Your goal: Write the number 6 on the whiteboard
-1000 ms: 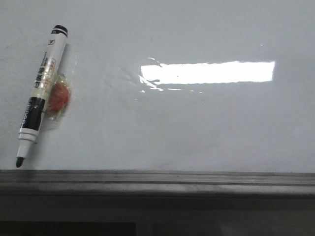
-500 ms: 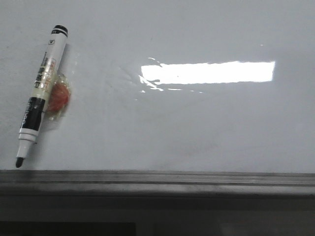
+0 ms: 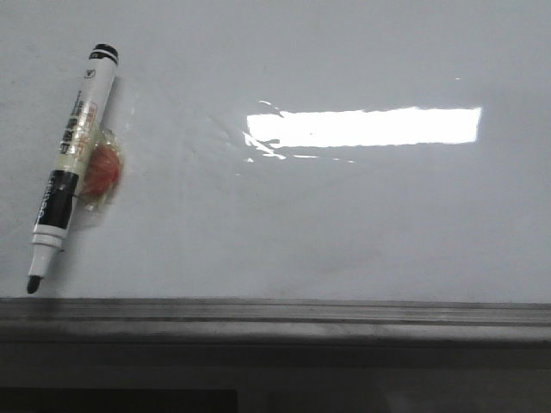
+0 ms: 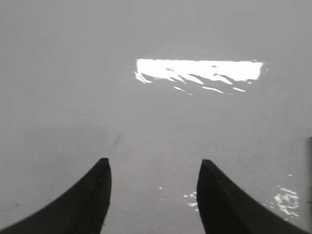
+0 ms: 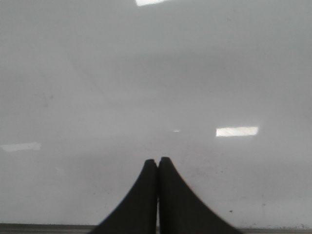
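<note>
At nine o'clock on your whiteboard (image 3: 344, 215) lies a marker (image 3: 69, 163); left gripper (image 4: 153, 168) gapes wide, right gripper (image 5: 157, 163) pinched together, empty.

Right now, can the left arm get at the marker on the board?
Probably yes. The marker lies flat and uncapped on the whiteboard, nothing over it; only a small red object touches its side. The left gripper is open and empty, though its distance is unclear.

Almost nothing has changed on the board.
The marker (image 3: 71, 163) has slipped a touch toward the near rail of the whiteboard (image 3: 344, 224) since a second ago; its black tip still sits close to that rail.
</note>
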